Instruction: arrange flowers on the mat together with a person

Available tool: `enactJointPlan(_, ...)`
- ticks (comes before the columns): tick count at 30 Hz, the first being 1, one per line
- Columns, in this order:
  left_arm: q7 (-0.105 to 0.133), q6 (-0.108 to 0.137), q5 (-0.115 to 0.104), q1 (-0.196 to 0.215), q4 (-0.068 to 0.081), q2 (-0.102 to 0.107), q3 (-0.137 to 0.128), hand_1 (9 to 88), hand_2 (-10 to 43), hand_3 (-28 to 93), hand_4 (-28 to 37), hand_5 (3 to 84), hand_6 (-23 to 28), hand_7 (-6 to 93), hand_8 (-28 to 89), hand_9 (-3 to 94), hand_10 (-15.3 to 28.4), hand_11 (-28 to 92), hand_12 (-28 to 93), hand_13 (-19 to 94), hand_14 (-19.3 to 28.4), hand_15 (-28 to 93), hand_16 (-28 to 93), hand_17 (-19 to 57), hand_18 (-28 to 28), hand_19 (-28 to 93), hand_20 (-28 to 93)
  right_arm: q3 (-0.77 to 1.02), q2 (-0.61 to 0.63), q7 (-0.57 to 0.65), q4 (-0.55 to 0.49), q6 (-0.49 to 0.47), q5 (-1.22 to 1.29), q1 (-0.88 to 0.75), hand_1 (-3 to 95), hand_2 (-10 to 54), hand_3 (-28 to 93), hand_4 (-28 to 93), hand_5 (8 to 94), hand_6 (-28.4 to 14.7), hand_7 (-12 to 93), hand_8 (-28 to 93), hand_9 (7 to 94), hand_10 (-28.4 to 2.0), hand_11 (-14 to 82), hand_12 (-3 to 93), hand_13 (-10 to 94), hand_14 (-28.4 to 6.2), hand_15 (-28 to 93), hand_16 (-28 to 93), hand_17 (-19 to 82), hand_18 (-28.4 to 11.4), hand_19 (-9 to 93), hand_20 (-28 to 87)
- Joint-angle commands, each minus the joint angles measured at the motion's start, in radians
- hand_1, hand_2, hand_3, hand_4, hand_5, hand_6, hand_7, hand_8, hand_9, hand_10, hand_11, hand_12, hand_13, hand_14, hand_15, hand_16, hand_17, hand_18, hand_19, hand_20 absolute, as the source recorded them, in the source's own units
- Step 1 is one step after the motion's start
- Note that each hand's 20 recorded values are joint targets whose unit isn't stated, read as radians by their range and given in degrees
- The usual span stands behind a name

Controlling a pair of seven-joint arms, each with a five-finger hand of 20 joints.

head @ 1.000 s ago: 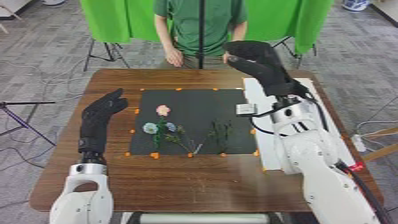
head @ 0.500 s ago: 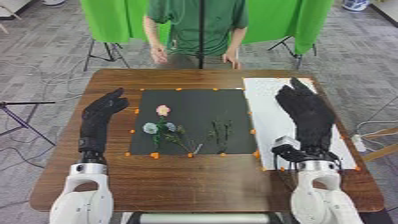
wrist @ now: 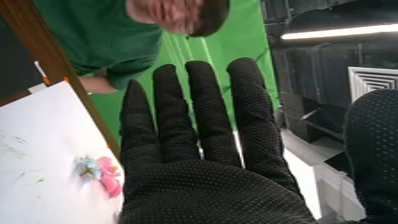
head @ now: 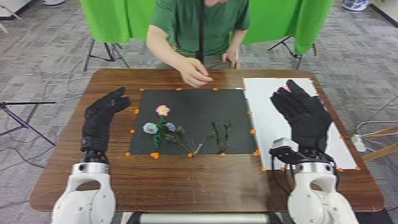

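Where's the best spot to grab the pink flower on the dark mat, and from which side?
Probably the green stem just below the pink bloom, from above, pinching across it from left and right: it looks slim, lies lengthwise toward the robot, and the pale blue flowers crowd it lower down.

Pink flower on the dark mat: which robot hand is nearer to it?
Left. The left hand is left of the pink flower; the right hand, farther off, right of it.
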Motion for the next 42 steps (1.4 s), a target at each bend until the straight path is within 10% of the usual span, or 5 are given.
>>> enactJointPlan(1,-0.002,-0.009,0.002,0.003,0.007,-0.009,0.008,26.3,2.6,67,-19.1,49.3,3.4,12.3,-5,47.4,13.4,20,16,38,18.0,24,3,6.8,13.8,15,22,-0.009,0.005,0.002,0.006,0.002,0.004,0.006,8.2,5.7,76,-17,50.2,0.2,10,-7,49.1,-13.6,6.4,13.9,38,-13.9,12,21,21,-15.7,7,32)
enactJointPlan(27,-0.011,-0.027,0.004,-0.015,0.018,-0.016,0.006,26.2,2.8,67,-19.2,49.2,3.4,12.2,-5,47.3,13.4,20,16,38,18.0,24,3,6.7,13.8,15,22,-0.017,0.013,-0.014,0.001,0.023,-0.027,-0.002,8.1,5.7,76,-16,51.3,0.3,10,-7,50.3,-13.7,6.5,14.2,39,-13.5,12,21,22,-15.7,7,32)
enactJointPlan(38,-0.005,-0.02,0.001,-0.041,0.018,-0.006,0.004,26.3,2.8,67,-19.3,49.2,3.4,12.2,-5,47.4,13.4,20,16,38,18.0,24,3,6.8,13.7,15,22,-0.021,0.02,-0.023,0.007,0.026,-0.027,0.019,8.3,5.5,76,-16,51.6,0.4,11,-8,50.6,-13.6,6.6,14.3,39,-13.4,13,21,22,-15.6,7,32)
enactJointPlan(42,-0.04,0.014,0.006,-0.044,0.011,-0.006,0.012,26.4,3.1,66,-19.6,49.3,3.5,12.2,-5,47.4,13.4,20,16,38,17.9,24,3,6.7,13.8,15,22,-0.023,0.025,-0.019,0.008,0.037,-0.024,0.024,8.4,5.5,76,-16,51.7,0.3,11,-8,50.6,-13.6,6.6,14.3,39,-13.4,13,21,22,-15.6,7,32)
